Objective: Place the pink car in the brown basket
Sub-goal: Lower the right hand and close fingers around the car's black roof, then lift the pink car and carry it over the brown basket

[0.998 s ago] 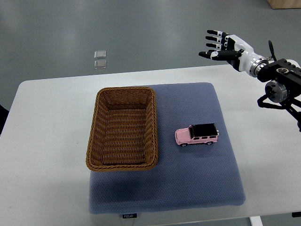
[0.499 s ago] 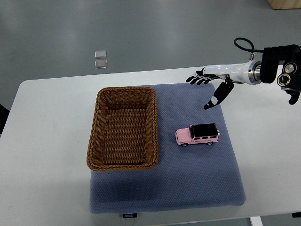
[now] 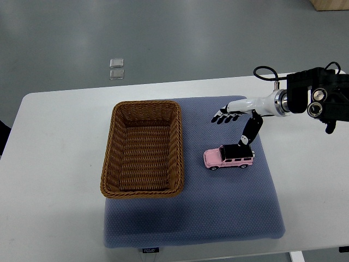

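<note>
A pink toy car with a black roof lies on the blue-grey mat, right of the basket. The brown wicker basket stands on the mat's left part and holds nothing. My right hand reaches in from the right edge and hovers just above the car's far side. Its fingers are spread toward the left and its thumb points down at the car's roof. It holds nothing. The left arm does not show.
The mat lies on a white table. Two small clear squares sit on the grey floor beyond the table's far edge. A dark object shows at the left edge.
My right hand has come down from above the table's far right corner and moved left toward the car, fingers staying spread. The car and basket have not moved.
</note>
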`<move>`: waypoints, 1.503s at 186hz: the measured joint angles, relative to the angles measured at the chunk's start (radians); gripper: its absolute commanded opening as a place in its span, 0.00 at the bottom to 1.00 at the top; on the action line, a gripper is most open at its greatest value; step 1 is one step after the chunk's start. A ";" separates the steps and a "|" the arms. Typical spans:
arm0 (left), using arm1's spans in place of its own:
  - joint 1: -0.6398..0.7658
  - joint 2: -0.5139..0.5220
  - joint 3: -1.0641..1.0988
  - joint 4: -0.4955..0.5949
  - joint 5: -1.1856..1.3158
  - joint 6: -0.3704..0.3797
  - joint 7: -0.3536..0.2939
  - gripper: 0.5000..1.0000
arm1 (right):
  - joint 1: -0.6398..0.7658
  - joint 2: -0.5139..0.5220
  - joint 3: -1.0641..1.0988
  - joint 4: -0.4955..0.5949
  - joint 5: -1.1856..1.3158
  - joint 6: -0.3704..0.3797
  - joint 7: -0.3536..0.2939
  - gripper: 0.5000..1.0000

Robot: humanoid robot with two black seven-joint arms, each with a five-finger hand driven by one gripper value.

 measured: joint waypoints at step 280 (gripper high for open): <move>0.000 0.000 0.000 0.000 0.000 0.000 0.000 1.00 | -0.104 0.046 -0.047 -0.048 -0.149 -0.060 -0.029 0.48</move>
